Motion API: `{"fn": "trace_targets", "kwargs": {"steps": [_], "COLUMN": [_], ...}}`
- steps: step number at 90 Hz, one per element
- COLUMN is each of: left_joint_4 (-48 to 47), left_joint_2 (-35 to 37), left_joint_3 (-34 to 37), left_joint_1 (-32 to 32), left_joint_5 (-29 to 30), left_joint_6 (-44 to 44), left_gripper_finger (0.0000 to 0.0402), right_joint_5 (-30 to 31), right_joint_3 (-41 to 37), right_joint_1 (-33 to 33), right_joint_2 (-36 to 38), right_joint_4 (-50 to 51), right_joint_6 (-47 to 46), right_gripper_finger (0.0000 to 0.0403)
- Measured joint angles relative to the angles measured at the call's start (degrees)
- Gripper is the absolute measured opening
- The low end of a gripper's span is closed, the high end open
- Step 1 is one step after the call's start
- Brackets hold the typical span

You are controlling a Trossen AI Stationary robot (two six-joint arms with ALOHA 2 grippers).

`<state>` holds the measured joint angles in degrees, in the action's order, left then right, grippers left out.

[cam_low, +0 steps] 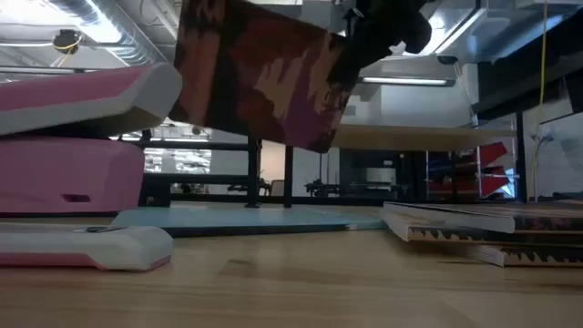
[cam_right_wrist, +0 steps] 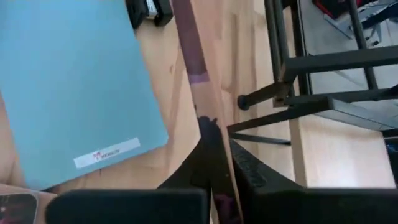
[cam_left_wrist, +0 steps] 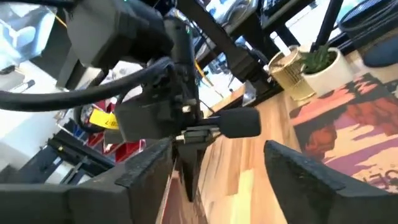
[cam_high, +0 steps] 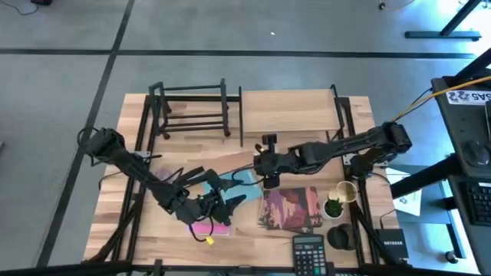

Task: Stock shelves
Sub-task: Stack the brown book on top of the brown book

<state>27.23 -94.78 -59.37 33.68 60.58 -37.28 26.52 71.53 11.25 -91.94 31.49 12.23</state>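
Observation:
My right gripper (cam_high: pixel 265 169) is over the middle of the table, shut on a book with a red-brown cover (cam_low: pixel 260 77). The book is in the air and shows edge-on in the right wrist view (cam_right_wrist: pixel 198 81). My left gripper (cam_high: pixel 229 201) is open near the front, above a pink object (cam_high: pixel 211 228), with nothing between its fingers (cam_left_wrist: pixel 298 171). A light blue book (cam_high: pixel 239 182) lies flat under the held book. The black metal-bar rack (cam_high: pixel 192 111) and the light wood shelf (cam_high: pixel 288 111) stand at the far edge. My right gripper pinches the red-brown book between its two fingers (cam_right_wrist: pixel 249 168), one on each cover, at an edge near an upper corner (cam_low: pixel 337 68). The fingers slant down toward the table's left. The book hangs tilted below them, covers upright, clear of the table.
A second book with a red desert cover (cam_high: pixel 290 208) lies at the front right. Near it are a calculator (cam_high: pixel 309 249), a small potted plant (cam_high: pixel 334 207), a gold cup (cam_high: pixel 347 192) and a black round object (cam_high: pixel 341 236).

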Motion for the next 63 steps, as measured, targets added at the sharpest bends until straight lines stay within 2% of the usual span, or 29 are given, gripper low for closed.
{"fn": "trace_targets", "kwargs": {"steps": [7, 14, 27, 37, 58, 63], "left_joint_4": [-2.83, -5.08, -10.61, -15.31, -24.99, -27.31], "left_joint_2": [0.00, 0.00, 0.00, 0.00, 0.00, 0.00], "left_joint_3": [0.00, 0.00, 0.00, 0.00, -0.04, -0.07], "left_joint_1": [-1.25, -2.34, -4.29, -5.76, -7.01, -7.00], "left_joint_5": [0.40, 3.19, 2.94, 1.59, 1.63, 1.11], "left_joint_6": [2.78, 5.70, 10.48, 17.47, 31.01, 33.79], "left_gripper_finger": [0.0258, 0.0257, 0.0229, 0.0180, 0.0024, 0.0011], "right_joint_5": [-0.10, 0.03, 0.04, 0.02, 0.96, 0.92], "right_joint_3": [-0.02, -0.02, 0.00, -0.02, -0.02, -0.02], "right_joint_1": [0.00, 0.00, 0.00, 0.00, 0.04, 0.04], "right_joint_2": [-0.54, -0.97, -1.55, -1.69, -2.17, -2.19], "right_joint_4": [0.00, -0.14, -0.73, -0.10, 0.37, 0.20], "right_joint_6": [0.09, 0.04, 0.06, 0.10, 0.18, 0.24], "right_gripper_finger": [0.0000, 0.0000, 0.0000, 0.0000, 0.0000, 0.0000]}}
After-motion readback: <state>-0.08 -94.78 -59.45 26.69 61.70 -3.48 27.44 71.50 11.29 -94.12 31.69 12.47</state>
